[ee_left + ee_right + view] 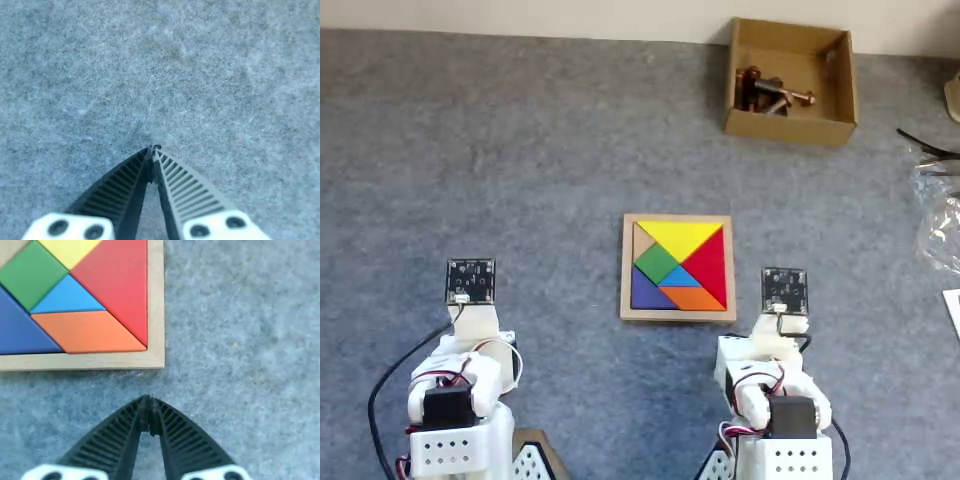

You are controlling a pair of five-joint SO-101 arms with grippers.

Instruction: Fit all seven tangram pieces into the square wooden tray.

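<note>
The square wooden tray (pixel 678 316) lies in the middle of the grey felt, holding the coloured tangram pieces flat: yellow triangle (pixel 678 238), red triangle (pixel 708 266), green square (pixel 656 262), dark blue triangle (pixel 646 289), light blue triangle (pixel 678 276), orange parallelogram (pixel 695 297). A pale wood-coloured piece (pixel 642 240) fills the far-left corner. In the right wrist view the tray's corner (pixel 156 357) sits just ahead of my right gripper (pixel 149 415), which is shut and empty on the felt. My left gripper (pixel 153 155) is shut over bare felt, well left of the tray.
A cardboard box (pixel 790 128) with brown metal parts stands at the back right. Clear plastic wrap (pixel 940 215) and black cables (pixel 925 150) lie at the right edge. Both arm bases (pixel 460 400) (pixel 775 400) sit at the near edge.
</note>
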